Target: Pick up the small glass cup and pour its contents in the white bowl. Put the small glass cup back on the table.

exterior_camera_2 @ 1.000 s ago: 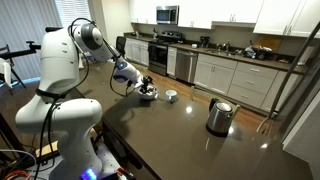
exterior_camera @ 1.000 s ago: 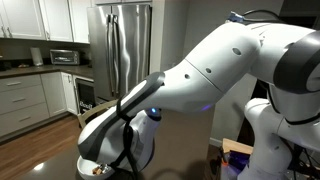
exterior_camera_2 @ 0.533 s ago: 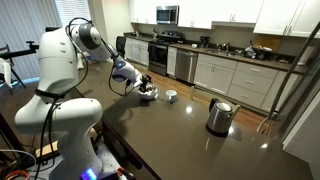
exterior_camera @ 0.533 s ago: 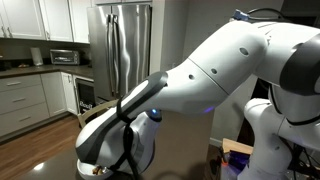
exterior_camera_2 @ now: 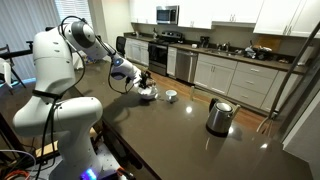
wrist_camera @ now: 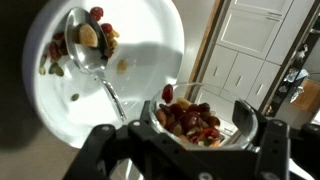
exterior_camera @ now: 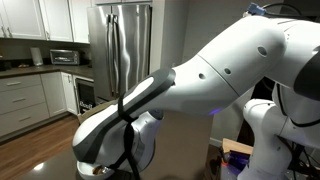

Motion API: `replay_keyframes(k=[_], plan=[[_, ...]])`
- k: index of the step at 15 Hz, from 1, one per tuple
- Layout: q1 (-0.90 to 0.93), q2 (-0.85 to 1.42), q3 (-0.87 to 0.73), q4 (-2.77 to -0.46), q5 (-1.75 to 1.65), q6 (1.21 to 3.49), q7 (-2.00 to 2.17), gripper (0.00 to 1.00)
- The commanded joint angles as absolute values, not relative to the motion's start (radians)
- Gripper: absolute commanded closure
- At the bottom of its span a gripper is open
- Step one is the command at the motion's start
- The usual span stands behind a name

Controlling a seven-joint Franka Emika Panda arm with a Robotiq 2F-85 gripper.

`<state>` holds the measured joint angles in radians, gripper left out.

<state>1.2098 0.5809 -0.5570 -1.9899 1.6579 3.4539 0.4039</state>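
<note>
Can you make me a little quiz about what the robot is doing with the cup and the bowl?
1. Pick one: in the wrist view, what lies in the white bowl? A) a fork B) a spoon C) a knife
2. True or false: the small glass cup, held in the gripper, is empty.
3. Fill in the gap: in an exterior view, the steel kettle stands on the dark brown ____.

Key: 1) B. 2) False, it holds red and brown bits. 3) table.
</note>
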Motion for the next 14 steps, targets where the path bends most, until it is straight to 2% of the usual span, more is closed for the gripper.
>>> replay_keyframes(k=[1, 14], plan=[[1.275, 0.597, -0.634, -1.978, 1.672, 3.454, 0.381, 0.43], [1.446, 0.700, -0.789, -1.993, 1.670, 3.454, 0.320, 0.43]])
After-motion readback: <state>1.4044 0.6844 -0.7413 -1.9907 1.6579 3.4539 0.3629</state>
